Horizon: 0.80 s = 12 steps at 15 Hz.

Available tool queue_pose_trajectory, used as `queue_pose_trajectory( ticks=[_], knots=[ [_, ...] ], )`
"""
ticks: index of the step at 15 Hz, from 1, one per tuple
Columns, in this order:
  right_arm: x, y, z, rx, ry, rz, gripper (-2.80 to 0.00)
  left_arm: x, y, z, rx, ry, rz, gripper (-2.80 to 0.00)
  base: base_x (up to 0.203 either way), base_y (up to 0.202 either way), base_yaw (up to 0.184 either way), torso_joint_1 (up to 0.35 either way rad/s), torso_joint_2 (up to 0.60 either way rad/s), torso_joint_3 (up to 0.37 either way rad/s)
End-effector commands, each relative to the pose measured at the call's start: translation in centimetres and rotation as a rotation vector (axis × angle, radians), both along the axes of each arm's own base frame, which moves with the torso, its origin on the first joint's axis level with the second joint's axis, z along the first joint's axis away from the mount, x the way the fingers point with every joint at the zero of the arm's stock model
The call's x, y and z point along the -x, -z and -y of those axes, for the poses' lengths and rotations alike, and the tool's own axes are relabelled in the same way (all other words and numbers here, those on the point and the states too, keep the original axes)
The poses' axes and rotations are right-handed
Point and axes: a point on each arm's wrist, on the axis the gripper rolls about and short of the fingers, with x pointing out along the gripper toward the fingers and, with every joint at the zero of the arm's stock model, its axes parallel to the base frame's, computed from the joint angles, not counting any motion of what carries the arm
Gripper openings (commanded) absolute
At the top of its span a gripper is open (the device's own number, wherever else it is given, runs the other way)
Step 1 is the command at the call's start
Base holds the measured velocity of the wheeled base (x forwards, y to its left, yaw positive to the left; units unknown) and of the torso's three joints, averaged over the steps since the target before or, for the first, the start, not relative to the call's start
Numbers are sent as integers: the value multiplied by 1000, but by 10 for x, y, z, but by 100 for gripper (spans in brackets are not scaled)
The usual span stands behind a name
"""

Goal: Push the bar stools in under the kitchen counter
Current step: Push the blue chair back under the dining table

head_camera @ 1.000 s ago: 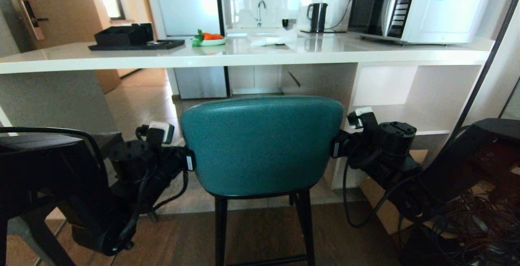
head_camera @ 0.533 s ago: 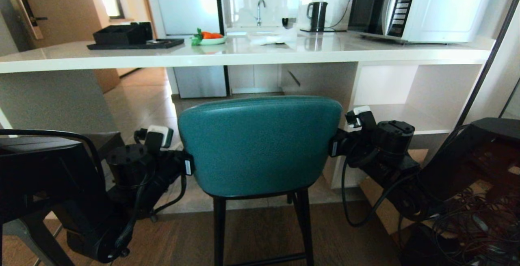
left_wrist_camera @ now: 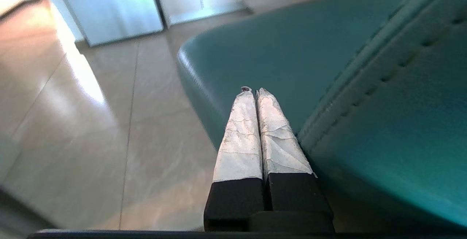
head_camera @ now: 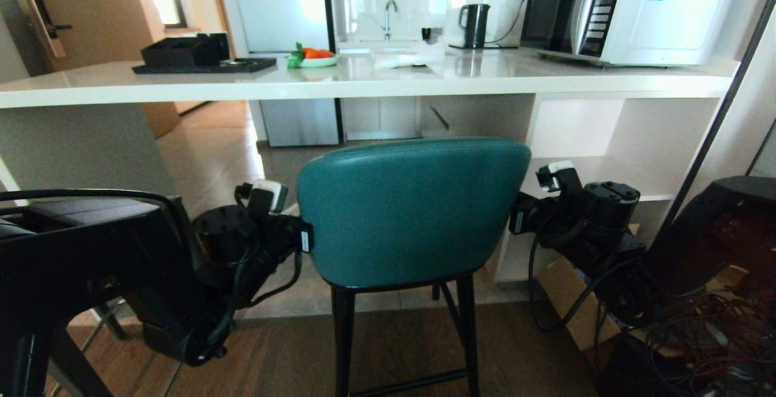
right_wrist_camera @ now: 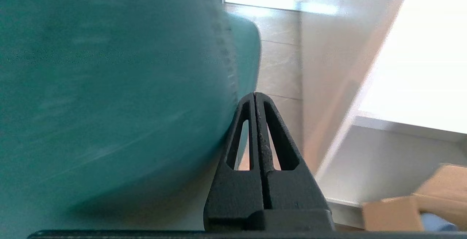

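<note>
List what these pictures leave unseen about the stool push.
- Teal stool seat front and counter overlap: head view, hidden behind the backrest.
- Stool feet: head view, cut off by the bottom edge.
- Left end effector and right end effector tips: head view, hidden behind the backrest; the wrist views show them shut beside it, contact unclear.
- Other stool: head view, mostly hidden behind the left arm.

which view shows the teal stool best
The head view: the teal stool shows its whole backrest and black legs, before the kitchen counter. Each wrist view shows only a close slice of upholstery beside shut fingers.
</note>
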Motion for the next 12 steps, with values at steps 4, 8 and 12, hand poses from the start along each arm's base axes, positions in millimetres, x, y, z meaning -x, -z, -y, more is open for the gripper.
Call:
queue_pose_trajectory(
  ticks=[4,8,12],
  knots=[
    [5,-2,-1,4,-7,3,-280,-24,-4,-8,17,-53,53,-280,0,0,0,0,0,0],
    [13,-5,-1,23,-29,2,-280,-35,-5,-43,10,-107,51,-280,0,0,0,0,0,0],
    [14,2,2,29,-24,-22,-280,-15,5,-35,-1,-76,4,-280,0,0,0,0,0,0]
  ],
)
